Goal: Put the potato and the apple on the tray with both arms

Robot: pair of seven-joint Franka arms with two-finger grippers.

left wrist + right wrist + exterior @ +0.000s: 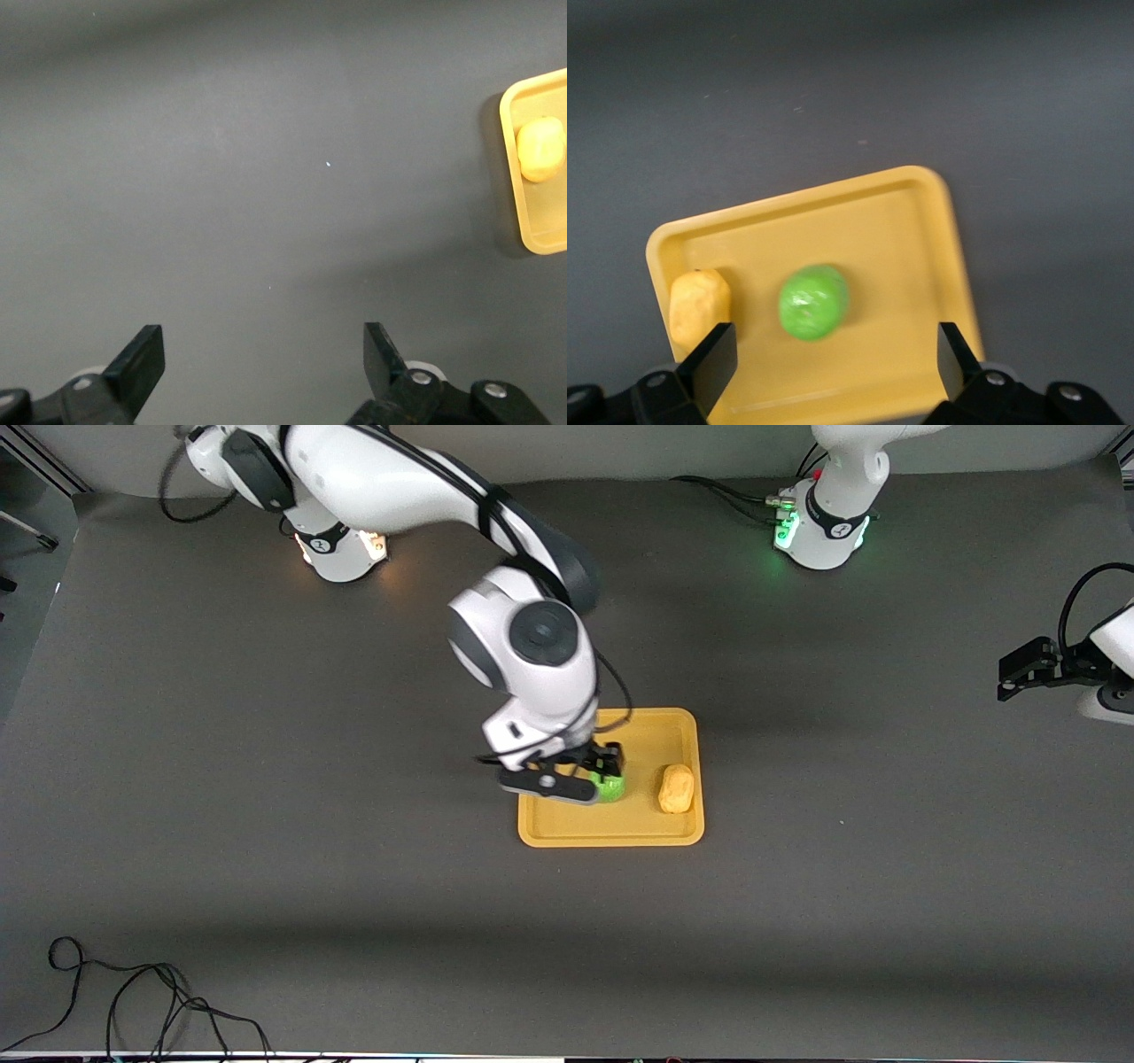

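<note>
The orange-yellow tray [611, 834] lies mid-table. The green apple [611, 786] rests on it, and the yellow-orange potato [676, 789] lies on the tray beside it, toward the left arm's end. My right gripper [606, 769] moves open high above the tray and holds nothing. In the right wrist view the apple [814, 301] and potato [698, 305] sit on the tray [806, 199] ahead of the open right gripper [833, 347]. My left gripper [1010, 677] waits open and empty over bare table at its own end. The left wrist view shows that gripper [263, 354], the tray corner [507, 177] and the potato [540, 149].
Loose black cables [133, 1001] lie on the table near the front camera at the right arm's end. More cables [735, 496] run by the left arm's base. Dark grey table surface surrounds the tray.
</note>
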